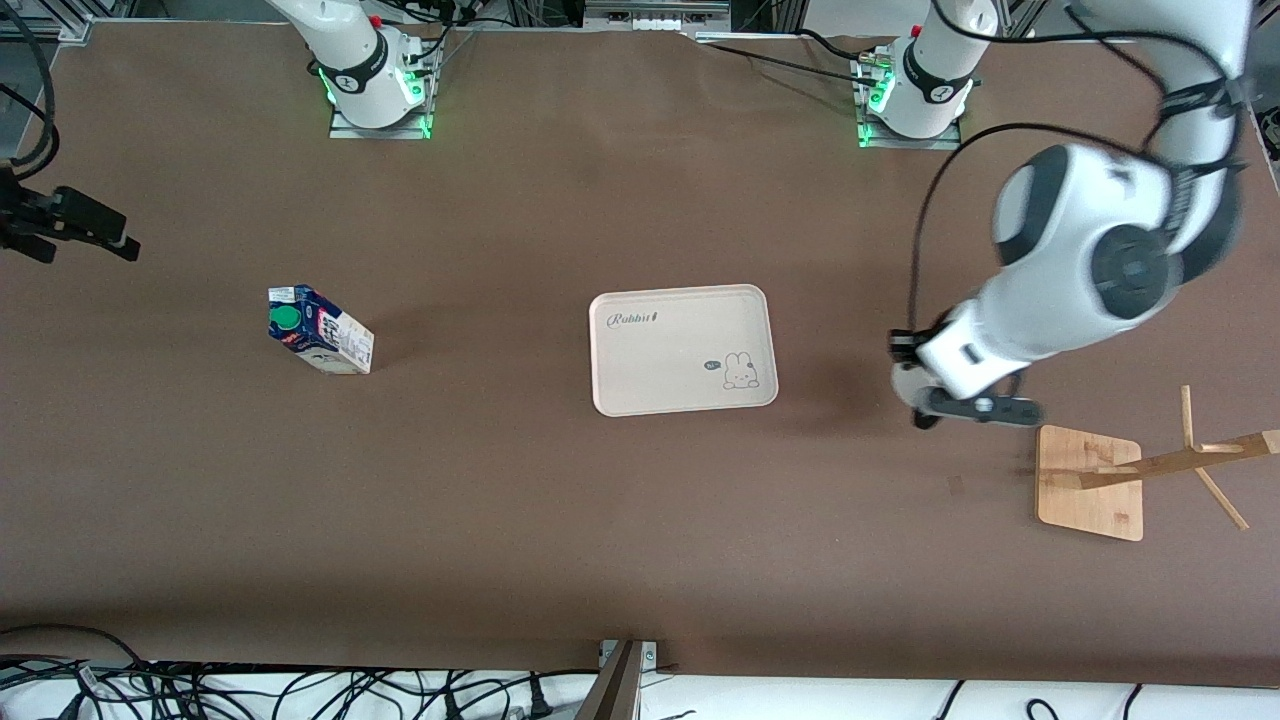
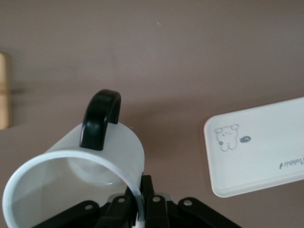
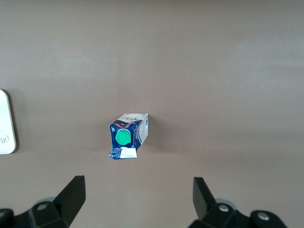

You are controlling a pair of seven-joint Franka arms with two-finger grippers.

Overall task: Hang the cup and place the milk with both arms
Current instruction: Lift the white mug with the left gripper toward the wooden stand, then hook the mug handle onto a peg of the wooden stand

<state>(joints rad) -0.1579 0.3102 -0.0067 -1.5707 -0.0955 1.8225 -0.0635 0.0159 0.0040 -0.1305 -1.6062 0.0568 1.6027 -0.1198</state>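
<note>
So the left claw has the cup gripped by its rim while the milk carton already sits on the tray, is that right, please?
Not quite: the milk carton is not on the tray; the front view shows it on the bare table, toward the right arm's end, with the open right claw over it. The rest holds: the left claw grips the cup by its rim.

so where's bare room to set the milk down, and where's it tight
The tray is bare inside its rim, and open table runs between it and the milk carton. It is crowded toward the left arm's end: the left gripper, shut on the cup, hangs beside the wooden rack. The open right gripper is over the carton.
</note>
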